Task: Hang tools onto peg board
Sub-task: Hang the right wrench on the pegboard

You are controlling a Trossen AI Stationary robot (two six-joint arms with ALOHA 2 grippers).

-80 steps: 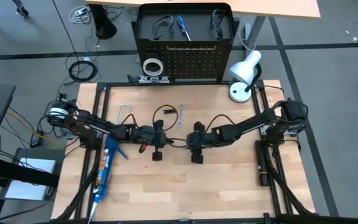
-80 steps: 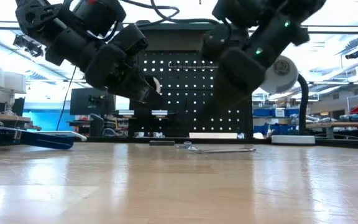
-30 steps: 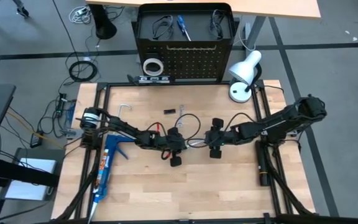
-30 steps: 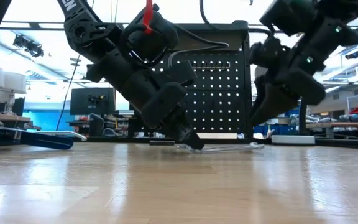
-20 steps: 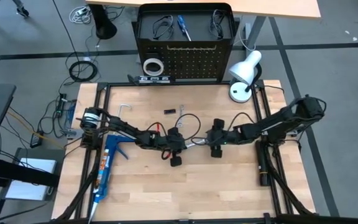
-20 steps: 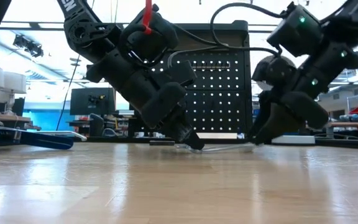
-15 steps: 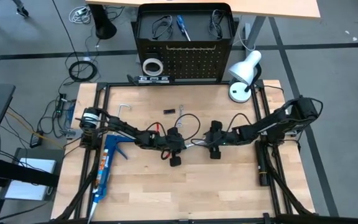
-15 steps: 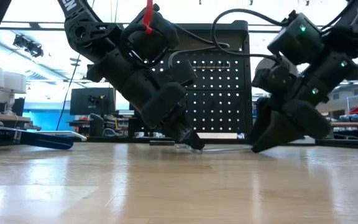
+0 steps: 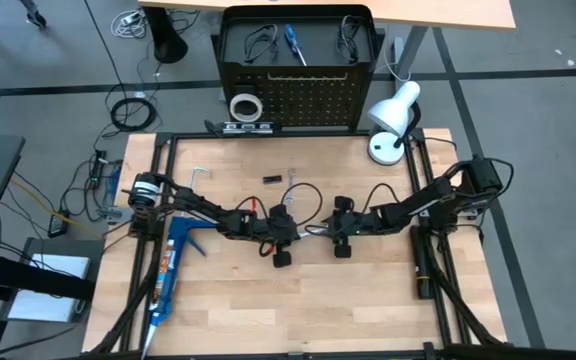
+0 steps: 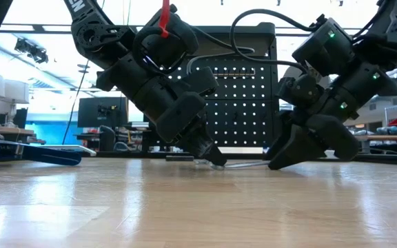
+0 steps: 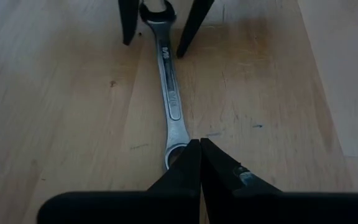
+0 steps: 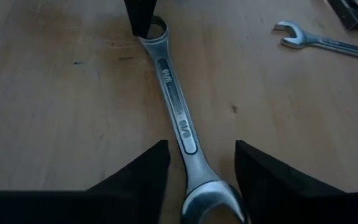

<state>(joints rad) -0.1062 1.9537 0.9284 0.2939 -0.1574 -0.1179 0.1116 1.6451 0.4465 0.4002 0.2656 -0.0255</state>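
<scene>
Right wrist view, wrench (image 12: 178, 115) end between spread right claw (image 12: 199, 186), left claw (image 11: 200, 163) together.

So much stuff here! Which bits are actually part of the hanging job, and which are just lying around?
Part of the job:
- large wrench, both tools at its ends
- left tool, right tool
- small wrench
- peg board
- tape ring
- screwdriver, lying in the tray

Just lying about:
- desk lamp
- blue caulking gun
- floor cables

Two wrenches – one large (image 12: 178, 112), one small (image 12: 328, 38) – one peg board (image 9: 298, 95), one lamp (image 9: 392, 120)
</scene>
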